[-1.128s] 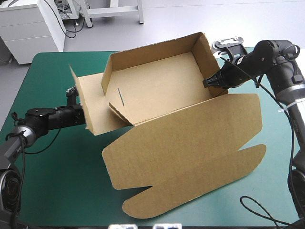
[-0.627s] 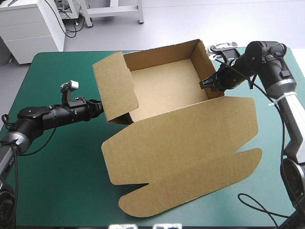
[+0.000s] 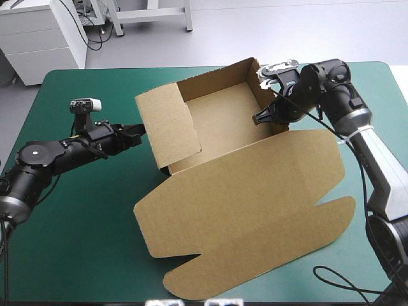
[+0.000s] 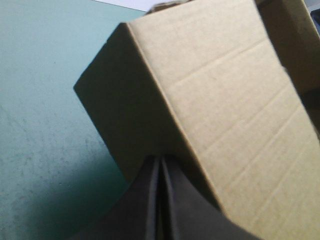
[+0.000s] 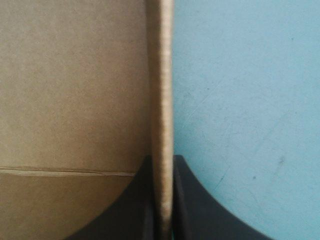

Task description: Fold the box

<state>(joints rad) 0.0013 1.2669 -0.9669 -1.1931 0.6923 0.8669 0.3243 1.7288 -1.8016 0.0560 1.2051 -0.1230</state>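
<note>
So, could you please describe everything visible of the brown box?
The box is brown corrugated board, an open tray: far and right walls raised, left flap leaning inward, lid flat on the teal-green cover nearer the robot. The right end effector pinches the right wall; the shut left end effector touches the left flap.

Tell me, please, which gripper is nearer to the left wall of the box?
Left. The left gripper, shut, is right at that wall's outer face; the right gripper clamps the opposite wall, across the box.
</note>
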